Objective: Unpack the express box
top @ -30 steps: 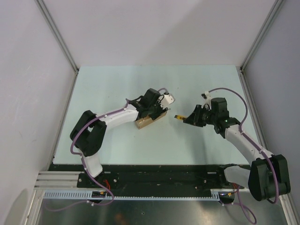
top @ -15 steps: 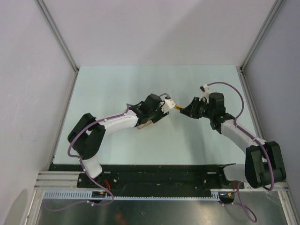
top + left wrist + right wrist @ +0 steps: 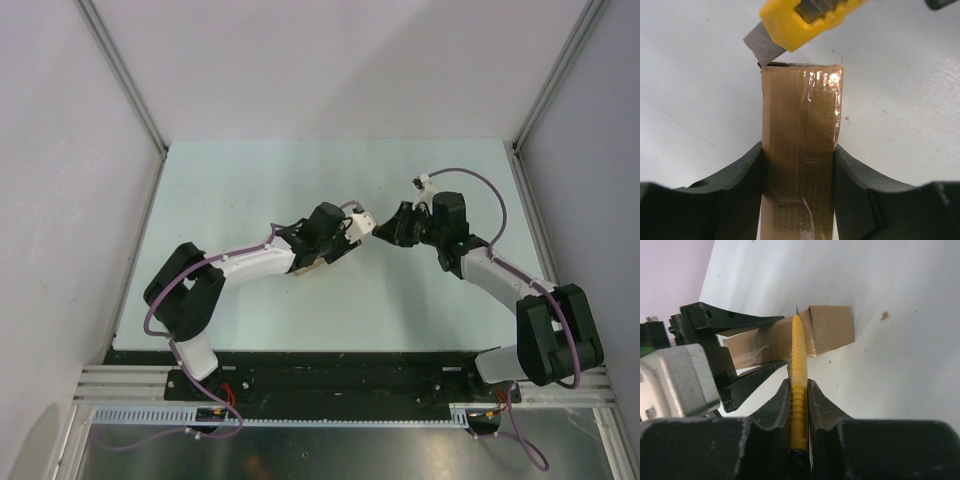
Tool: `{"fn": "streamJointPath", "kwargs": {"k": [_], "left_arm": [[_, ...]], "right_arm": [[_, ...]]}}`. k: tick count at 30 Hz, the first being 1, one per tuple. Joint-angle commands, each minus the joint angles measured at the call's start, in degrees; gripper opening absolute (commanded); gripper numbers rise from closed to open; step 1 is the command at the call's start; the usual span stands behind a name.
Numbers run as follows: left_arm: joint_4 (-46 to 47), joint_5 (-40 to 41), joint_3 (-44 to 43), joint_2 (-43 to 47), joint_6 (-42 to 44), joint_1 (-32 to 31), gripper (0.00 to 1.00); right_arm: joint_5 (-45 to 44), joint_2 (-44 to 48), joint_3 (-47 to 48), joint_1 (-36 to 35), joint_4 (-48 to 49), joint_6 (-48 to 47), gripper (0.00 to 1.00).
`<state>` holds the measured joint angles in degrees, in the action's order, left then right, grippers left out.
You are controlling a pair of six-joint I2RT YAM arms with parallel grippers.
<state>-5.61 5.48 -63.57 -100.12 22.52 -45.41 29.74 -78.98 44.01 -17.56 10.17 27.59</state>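
The small, flat, brown cardboard express box [image 3: 800,105] is held up over the middle of the pale table surface [image 3: 230,190], well apart from every edge. A strip of clear glossy tape [image 3: 822,85] runs along its top face.

The left gripper [image 3: 798,152] is clamped on the box, with one black finger [image 3: 742,177] pressed against each long side. The right gripper [image 3: 799,386] is closed tight on the slim yellow utility knife [image 3: 798,347]. It holds the knife on edge, blade pointing away from the wrist.

In the left wrist view, you see the grey blade [image 3: 762,46] meet the free end of the box at one corner of its top face. You cannot tell whether the blade has entered the cardboard. In the top view, the two grippers stand almost tip to tip over the box.
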Motion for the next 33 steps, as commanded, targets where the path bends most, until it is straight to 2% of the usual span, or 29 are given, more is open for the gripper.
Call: {"fn": "streamJointPath", "kwargs": {"k": [1,21,33], "left_arm": [[-7.58,-1.61,3.80,-0.34,-1.87,-0.47,0.17],[-7.49,-1.26,4.68,-0.17,-1.43,-0.47,0.16],[-7.31,-0.55,4.77,-0.78,-1.69,-0.56,0.15]], "right_arm": [[-1.52,-1.17,2.57,-0.63,2.13,-0.70,0.00],[-2.84,-3.72,3.45,-2.74,-1.21,-2.63,0.00],[-3.19,-2.41,3.54,-3.09,-8.41,-5.79,0.00]]}}
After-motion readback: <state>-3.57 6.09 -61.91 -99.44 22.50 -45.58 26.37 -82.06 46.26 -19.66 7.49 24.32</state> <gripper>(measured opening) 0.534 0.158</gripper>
